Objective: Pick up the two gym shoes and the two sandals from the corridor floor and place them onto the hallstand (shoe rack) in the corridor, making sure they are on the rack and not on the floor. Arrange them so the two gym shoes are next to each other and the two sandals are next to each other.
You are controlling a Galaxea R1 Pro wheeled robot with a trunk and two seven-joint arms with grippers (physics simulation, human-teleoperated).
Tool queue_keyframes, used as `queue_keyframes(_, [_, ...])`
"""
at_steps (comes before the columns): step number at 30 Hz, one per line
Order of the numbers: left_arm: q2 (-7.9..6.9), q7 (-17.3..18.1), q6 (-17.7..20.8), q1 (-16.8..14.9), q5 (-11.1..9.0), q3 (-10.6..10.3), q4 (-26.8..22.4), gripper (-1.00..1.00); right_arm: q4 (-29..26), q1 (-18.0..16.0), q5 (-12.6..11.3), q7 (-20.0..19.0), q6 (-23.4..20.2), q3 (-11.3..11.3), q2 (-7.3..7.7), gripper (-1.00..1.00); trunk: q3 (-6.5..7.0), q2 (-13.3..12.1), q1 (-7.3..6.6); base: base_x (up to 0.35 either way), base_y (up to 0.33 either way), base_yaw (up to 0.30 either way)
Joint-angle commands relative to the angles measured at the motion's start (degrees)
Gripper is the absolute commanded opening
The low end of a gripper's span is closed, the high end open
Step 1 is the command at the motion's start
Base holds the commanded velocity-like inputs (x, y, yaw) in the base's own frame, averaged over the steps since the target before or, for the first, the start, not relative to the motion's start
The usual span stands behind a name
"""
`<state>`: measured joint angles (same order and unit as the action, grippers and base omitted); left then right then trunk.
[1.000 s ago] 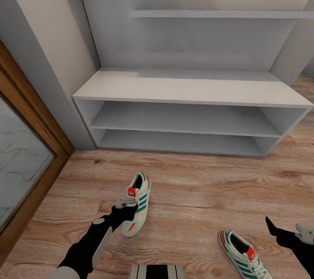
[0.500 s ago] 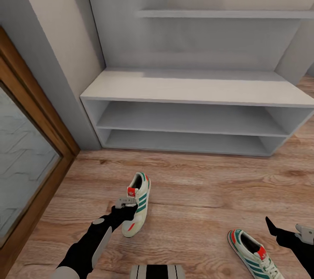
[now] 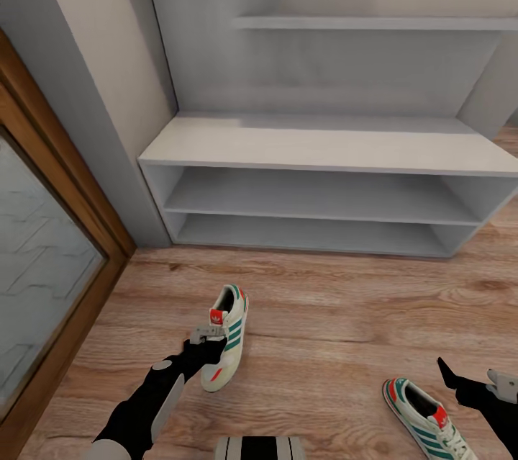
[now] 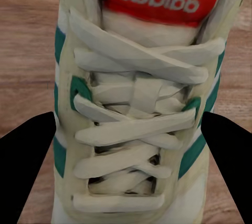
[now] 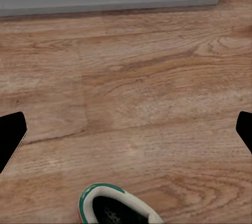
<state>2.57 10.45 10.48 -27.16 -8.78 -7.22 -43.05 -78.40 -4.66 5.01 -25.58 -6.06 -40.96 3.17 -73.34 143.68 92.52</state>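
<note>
Head view: the left tool (image 3: 208,345) pinches one gym shoe (image 3: 227,334) before the hallstand (image 3: 324,150); the second shoe (image 3: 424,427) lies on the floor (image 3: 324,316), right tool (image 5: 126,129) spread.

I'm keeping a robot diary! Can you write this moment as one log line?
left gripper: shut on gym shoe, shoe held | right gripper: open, empty | second gym shoe: on corridor floor | hallstand: no shoes on it
</note>
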Motion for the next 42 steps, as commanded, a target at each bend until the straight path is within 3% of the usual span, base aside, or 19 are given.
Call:
queue_keyframes(1, [0.00,0.0,0.0,0.0,0.0,0.0,0.0,-1.00,0.0,0.0,0.0,0.0,0.0,0.0,0.00,1.00,0.00,0.0,0.00,0.000,0.183,0.000])
queue_keyframes(21, [0.06,0.0,0.0,0.0,0.0,-0.1,0.1,-1.00,0.1,0.0,0.0,0.0,0.0,0.0,-0.01,1.00,0.03,0.0,0.00,0.000,0.040,-0.013])
queue_keyframes(42, [0.07,0.0,0.0,0.0,0.1,-0.1,0.1,-1.00,0.1,0.0,-0.1,0.0,0.0,0.0,-0.01,1.00,0.59,0.0,0.00,0.000,0.001,-0.241])
